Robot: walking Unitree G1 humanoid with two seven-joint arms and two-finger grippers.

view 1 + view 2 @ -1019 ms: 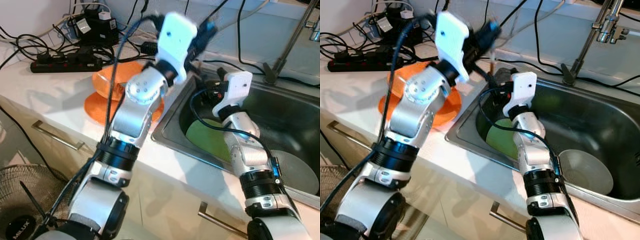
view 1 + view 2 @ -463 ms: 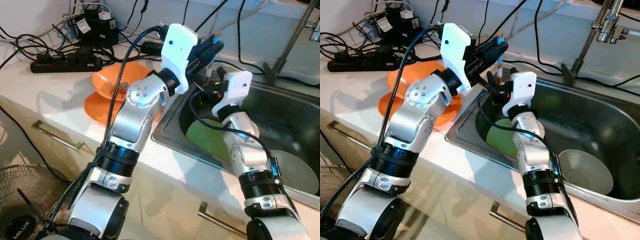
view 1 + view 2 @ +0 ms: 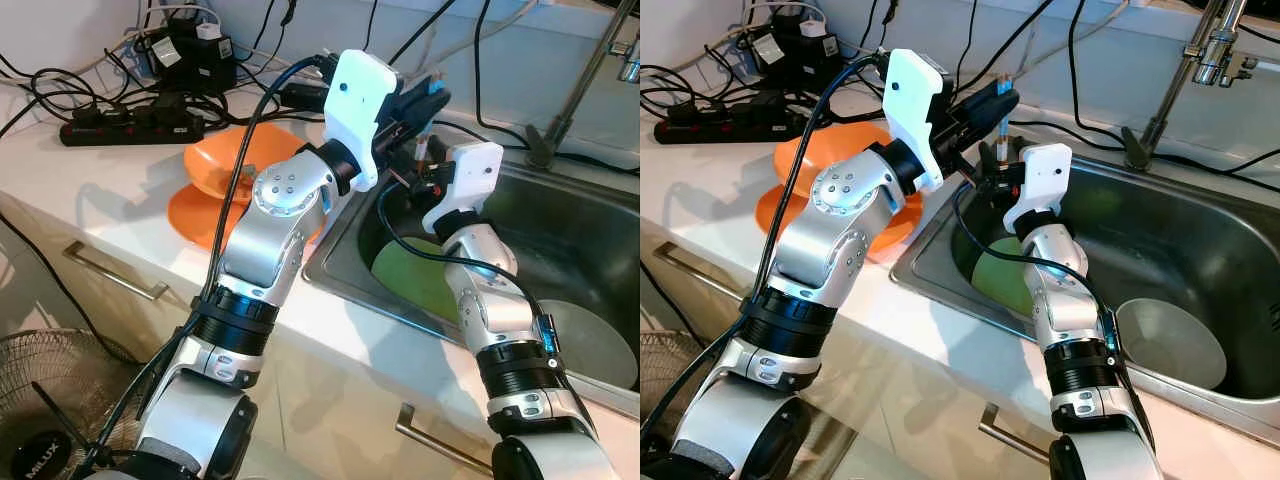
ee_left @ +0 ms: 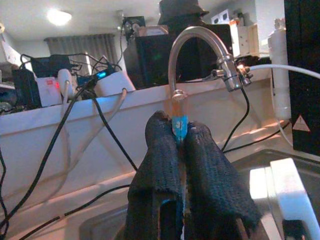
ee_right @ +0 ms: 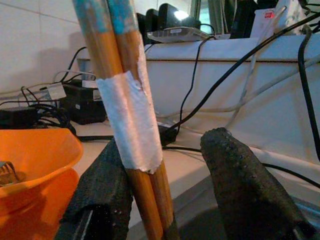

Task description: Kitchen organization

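While the pair of chopsticks [image 5: 127,115], wooden with blue tips and bound together by a strip of white tape, hangs over the far left corner of the sink [image 3: 1200,240], the left pincer [image 4: 180,145] is pinched tight on them near the blue end. The right pincer [image 5: 165,185] sits just below with its fingers spread; the sticks rest against one pad [image 5: 102,185] while the other stands clear. It looks to me like a handover between arms.

If the left lets go before the right closes, I'd expect the sticks to drop into the basin, onto the green plate [image 3: 420,280] or beside the grey bowl [image 3: 1170,345]. With contact on one pad alone, a late squeeze could tip them sideways.

On the counter [image 3: 90,190] to the left lies an orange bowl [image 3: 235,160] on an orange plate [image 3: 200,215], beyond which cables and a power strip [image 3: 130,125] crowd the wall.
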